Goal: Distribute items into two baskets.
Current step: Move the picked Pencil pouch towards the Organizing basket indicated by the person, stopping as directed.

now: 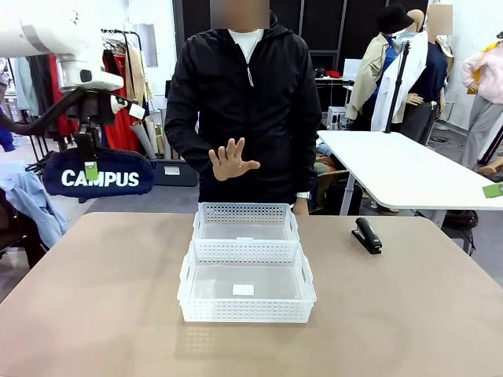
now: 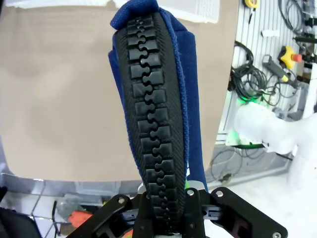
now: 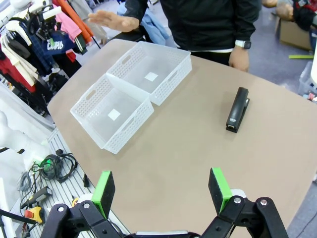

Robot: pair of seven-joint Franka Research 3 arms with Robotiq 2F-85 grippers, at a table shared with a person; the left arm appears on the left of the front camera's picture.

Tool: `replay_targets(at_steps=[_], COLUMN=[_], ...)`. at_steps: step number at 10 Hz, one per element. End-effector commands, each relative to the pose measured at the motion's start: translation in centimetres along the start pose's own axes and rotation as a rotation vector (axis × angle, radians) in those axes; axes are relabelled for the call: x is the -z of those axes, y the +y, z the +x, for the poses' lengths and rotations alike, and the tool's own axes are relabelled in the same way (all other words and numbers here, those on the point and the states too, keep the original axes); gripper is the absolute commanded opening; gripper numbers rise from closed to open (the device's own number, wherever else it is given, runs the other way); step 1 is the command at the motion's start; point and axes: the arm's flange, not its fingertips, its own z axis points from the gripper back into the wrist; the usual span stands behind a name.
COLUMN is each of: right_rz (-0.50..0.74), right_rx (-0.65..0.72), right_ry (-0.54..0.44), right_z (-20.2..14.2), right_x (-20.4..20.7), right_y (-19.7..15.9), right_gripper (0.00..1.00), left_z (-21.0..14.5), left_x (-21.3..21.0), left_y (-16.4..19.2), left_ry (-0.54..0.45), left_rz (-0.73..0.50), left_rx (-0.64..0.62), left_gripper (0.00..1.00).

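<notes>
The left end effector [image 2: 166,201] is clamped on the zip edge of the navy CAMPUS pouch [image 2: 153,99], which hangs aloft at the left side of the surface [image 1: 86,298]. The right end effector [image 3: 161,191] hovers empty with its fingers wide apart. Beyond it the black stapler [image 3: 237,109] lies right of the larger basket [image 1: 245,311] and the smaller basket [image 1: 245,213], which sit touching, one behind the other, below a person's raised hand [image 1: 232,159].

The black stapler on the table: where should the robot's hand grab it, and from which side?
Probably from straight above, pinching its two long sides near the middle. The stapler lies flat on the table, long and slim, with bare space around it, so the open right hand could straddle its narrow width.
</notes>
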Motion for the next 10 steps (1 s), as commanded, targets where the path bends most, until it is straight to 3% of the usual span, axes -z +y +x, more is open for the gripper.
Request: replay_targets(at_steps=[1,3,10], right_rz=[0.011,0.011,0.011], right_rx=[-0.023,-0.023,-0.023], right_ry=[-0.035,-0.035,-0.035], right_z=[0.4,0.4,0.4], right_x=[0.0,0.0,0.0], right_y=[-0.2,-0.2,-0.2], right_gripper=[1.0,1.0,1.0], left_z=[-0.2,-0.1,-0.1], left_x=[1.9,0.5,0.5], left_y=[-1.2,0.1,0.1], left_ry=[-0.073,-0.029,-0.029], left_rz=[0.039,0.015,0.015], left_rx=[-0.013,-0.006,-0.006], left_gripper=[0.0,0.0,0.0])
